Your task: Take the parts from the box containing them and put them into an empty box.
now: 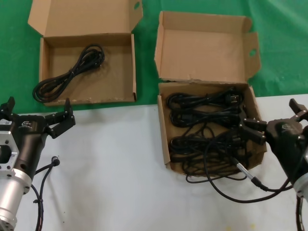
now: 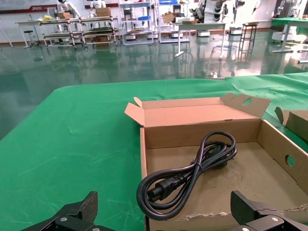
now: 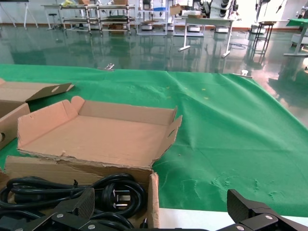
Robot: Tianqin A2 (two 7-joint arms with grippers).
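Note:
The narrow box with the flapped lid [image 1: 165, 134] stands on the right and holds several black power cords [image 1: 207, 120] in a tangle. The wide box with the flat lid [image 1: 113, 77] stands at the back left and holds one coiled cord [image 1: 72, 72], whose loop hangs over the box's left wall. My right gripper [image 1: 274, 118] is open and empty at the narrow box's right wall; in the right wrist view [image 3: 163, 219] it straddles that wall [image 3: 153, 197] next to the cords [image 3: 115, 190]. My left gripper [image 1: 38, 109] is open and empty in front of the wide box [image 2: 240, 178], facing its cord [image 2: 192, 173].
The boxes sit where a green cloth [image 1: 144, 53] meets the white table top [image 1: 120, 163]. My right arm's own grey-tipped cable [image 1: 240, 169] loops in front of the narrow box. My left arm's cable [image 1: 45, 178] lies on the white top.

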